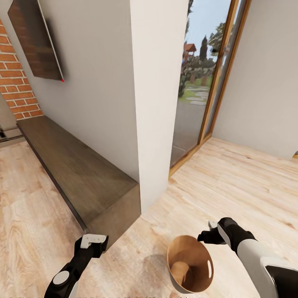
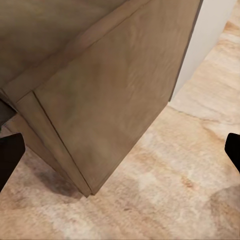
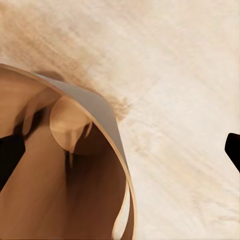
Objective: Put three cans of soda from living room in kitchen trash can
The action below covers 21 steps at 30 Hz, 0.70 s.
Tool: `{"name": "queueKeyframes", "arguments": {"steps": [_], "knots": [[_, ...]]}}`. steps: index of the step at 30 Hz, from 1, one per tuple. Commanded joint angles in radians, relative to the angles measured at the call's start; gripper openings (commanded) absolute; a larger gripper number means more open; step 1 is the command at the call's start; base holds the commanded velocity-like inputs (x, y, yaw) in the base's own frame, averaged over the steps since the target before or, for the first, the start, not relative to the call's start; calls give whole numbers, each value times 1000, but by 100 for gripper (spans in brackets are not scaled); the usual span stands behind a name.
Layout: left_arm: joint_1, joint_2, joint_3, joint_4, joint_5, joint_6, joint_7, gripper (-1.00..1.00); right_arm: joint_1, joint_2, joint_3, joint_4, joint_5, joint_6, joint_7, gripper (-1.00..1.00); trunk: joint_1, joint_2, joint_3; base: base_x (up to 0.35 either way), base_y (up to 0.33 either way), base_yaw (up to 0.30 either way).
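One tash can (image 1: 190, 265) beside right gripper (image 1: 207, 236), upright.

One tash can (image 1: 190, 265), two grippers, one low wooden bench (image 1: 74, 174)

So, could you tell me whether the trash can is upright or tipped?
Upright: the trash can stands, its coppery inside facing the head camera, near the right hand.

Both arms low and forward in head view, left gripper (image 1: 94, 241) on a dark bent forearm with fingers spread wide per its wrist camera, right gripper (image 1: 208, 234) on a white-sleeved forearm, one fingertip (image 3: 9, 157) inside the tash can (image 1: 189, 265), grip uncertain.
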Motion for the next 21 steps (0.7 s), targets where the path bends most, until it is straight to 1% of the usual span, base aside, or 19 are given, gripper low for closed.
{"name": "queueKeyframes", "arguments": {"steps": [1, 16, 17, 19, 21], "knots": [[0, 0, 0, 0, 0, 0, 0, 100, 0, 0, 0, 0, 0, 0, 0, 100, 4, -7, -3, 0, 0, 0], [4, 0, 0, -1, 2, 1, -1, 100, -1, 3, 0, 2, -6, 0, -4, 100, 61, -112, -50, 0, 0, 0], [6, 0, 0, -1, 2, 1, -1, 100, -1, 4, 0, 3, -7, 0, -5, 100, 65, -119, -53, 0, 0, 0], [8, 0, 0, -1, 2, 1, -1, 100, -1, 11, 0, 5, -7, 0, -6, 100, 66, -120, -61, 0, 0, 0], [10, 0, 0, -1, 3, 2, -1, 100, -1, 21, 1, 5, -5, 0, -7, 100, 66, -120, -61, 0, 0, 0]]}}
